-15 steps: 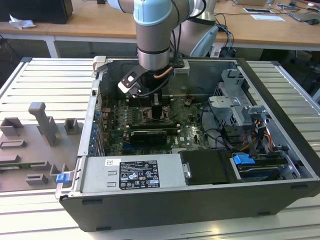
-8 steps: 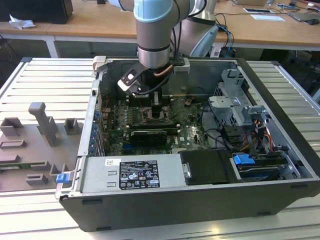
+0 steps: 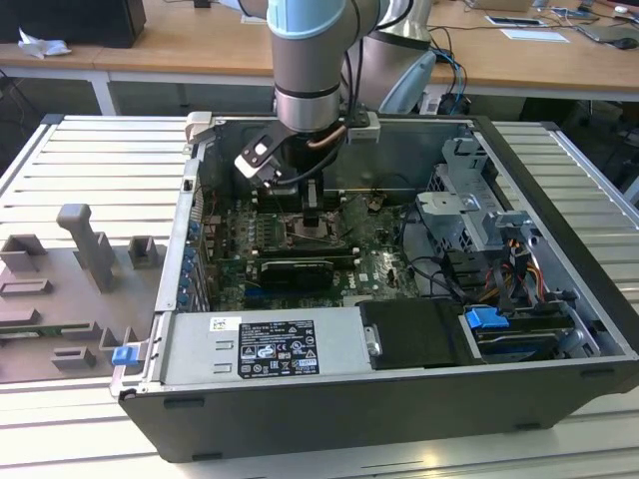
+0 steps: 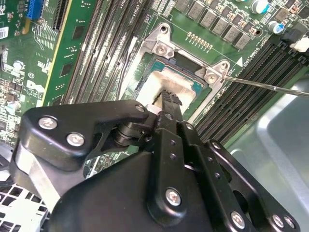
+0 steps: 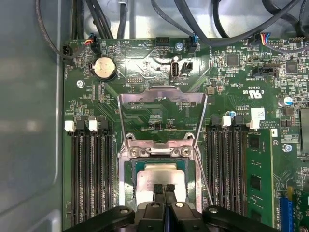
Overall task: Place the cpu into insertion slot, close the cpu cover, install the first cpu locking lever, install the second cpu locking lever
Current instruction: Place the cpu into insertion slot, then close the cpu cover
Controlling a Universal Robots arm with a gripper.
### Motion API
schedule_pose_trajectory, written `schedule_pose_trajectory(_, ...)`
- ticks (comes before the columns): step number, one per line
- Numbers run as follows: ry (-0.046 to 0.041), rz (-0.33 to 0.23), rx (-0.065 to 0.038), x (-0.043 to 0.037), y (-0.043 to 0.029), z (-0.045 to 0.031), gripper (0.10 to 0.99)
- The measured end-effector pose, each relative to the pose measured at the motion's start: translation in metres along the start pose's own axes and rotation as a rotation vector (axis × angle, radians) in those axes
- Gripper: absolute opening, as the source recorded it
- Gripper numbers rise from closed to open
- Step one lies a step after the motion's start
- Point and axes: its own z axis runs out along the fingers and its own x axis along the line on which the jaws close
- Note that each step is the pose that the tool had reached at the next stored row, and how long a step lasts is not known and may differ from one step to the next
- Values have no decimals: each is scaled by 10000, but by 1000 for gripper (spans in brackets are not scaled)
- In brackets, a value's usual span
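A grey-and-blue jointed robot arm (image 3: pixel 308 60) reaches down into an open black metal computer case (image 3: pixel 399 429) lying on a slatted aluminium table (image 3: pixel 90 150). In the exterior view its black two-fingered gripper (image 3: pixel 312 218) hangs over the green circuit board (image 3: pixel 384 264), at about ten o'clock from the case's middle. A silver box-shaped power supply (image 3: pixel 270 344) lies at six o'clock from the gripper. A grey moulded fixture block (image 3: pixel 85 244) rests on the table at nine o'clock, right beside the case.

In the first wrist view the gripper (image 5: pixel 163 189) has its fingertips (image 5: pixel 157 188) pressed together with nothing between them. They rest on the small flat square cpu (image 5: pixel 159 173) with its pale silvery face. The cpu sits inside the square insertion slot (image 5: pixel 140 152) with its silver-grey metal rim. The thin square silver-grey cpu cover (image 5: pixel 145 98) stands swung open beyond the slot, with green board showing through its window. Long black memory slots (image 5: pixel 91 174) flank the slot on both sides, and a round silver coin battery (image 5: pixel 104 67) sits farther off on the board.

In the second wrist view the gripper (image 4: pixel 170 99) touches the cpu (image 4: pixel 154 84) within the slot's rim (image 4: pixel 161 46). A thin steel wire lever (image 4: pixel 270 87) angles out from the rim's corner across the neighbouring memory slots (image 4: pixel 96 58), unlatched.
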Motion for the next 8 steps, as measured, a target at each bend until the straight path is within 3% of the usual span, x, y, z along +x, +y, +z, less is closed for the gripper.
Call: schedule_pose_trajectory(8, 2, -2, 22, 0, 6, -47, 106)
